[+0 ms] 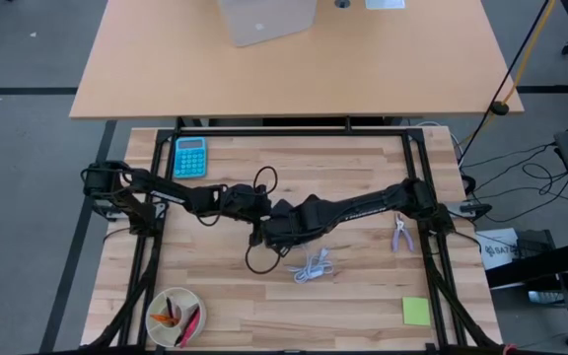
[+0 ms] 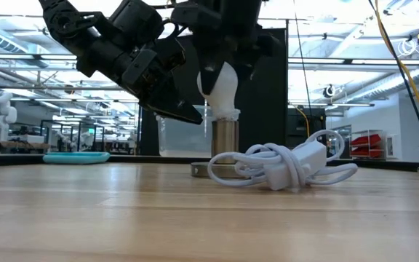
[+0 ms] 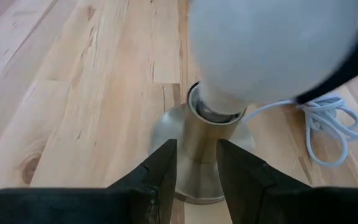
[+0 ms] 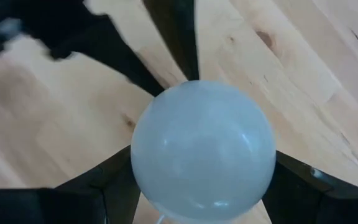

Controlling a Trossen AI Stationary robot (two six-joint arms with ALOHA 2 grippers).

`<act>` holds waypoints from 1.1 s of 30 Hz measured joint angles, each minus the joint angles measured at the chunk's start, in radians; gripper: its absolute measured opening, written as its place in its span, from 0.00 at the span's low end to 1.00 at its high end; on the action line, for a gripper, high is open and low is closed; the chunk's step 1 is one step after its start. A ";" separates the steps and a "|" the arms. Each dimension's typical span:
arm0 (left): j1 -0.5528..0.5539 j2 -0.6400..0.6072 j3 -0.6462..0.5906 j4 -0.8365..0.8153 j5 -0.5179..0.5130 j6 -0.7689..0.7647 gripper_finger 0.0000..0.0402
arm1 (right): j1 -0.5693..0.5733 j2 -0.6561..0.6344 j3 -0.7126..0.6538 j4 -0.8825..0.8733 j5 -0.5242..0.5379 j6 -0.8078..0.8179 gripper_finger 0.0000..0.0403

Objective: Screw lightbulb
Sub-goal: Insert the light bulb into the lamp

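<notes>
The white lightbulb stands slightly tilted, its narrow end at the mouth of the metal socket stem, which rises from a flat disc. My right gripper comes down from above and is shut on the bulb's globe; it hides the bulb in the high view. My left gripper reaches in from the table's left, open, towards the stem. In the low view its fingertip ends just short of the stem. My right gripper pinches the rounded globe of the bulb between its two fingers, one on each side. The fingers come from above, pointing down. The bulb hangs below them, slightly tilted, its neck at the mouth of the socket.
A white coiled cable lies just right of the socket. A black cable loop on my gripper shows near it. A teal calculator, a small purple tool, a bowl and a yellow note lie farther off.
</notes>
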 joint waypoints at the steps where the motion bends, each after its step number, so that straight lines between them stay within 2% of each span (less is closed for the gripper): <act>1: 0.000 0.000 0.000 0.000 0.000 0.000 0.29 | 0.000 0.000 -0.007 0.001 0.000 0.016 0.65; 10: 0.000 0.000 0.000 0.000 0.009 0.008 0.29 | 0.003 -0.002 -0.038 0.048 0.037 0.127 0.66; 33: 0.002 0.000 -0.001 0.001 0.011 0.020 0.29 | 0.056 0.001 -0.039 -0.051 0.059 0.386 0.66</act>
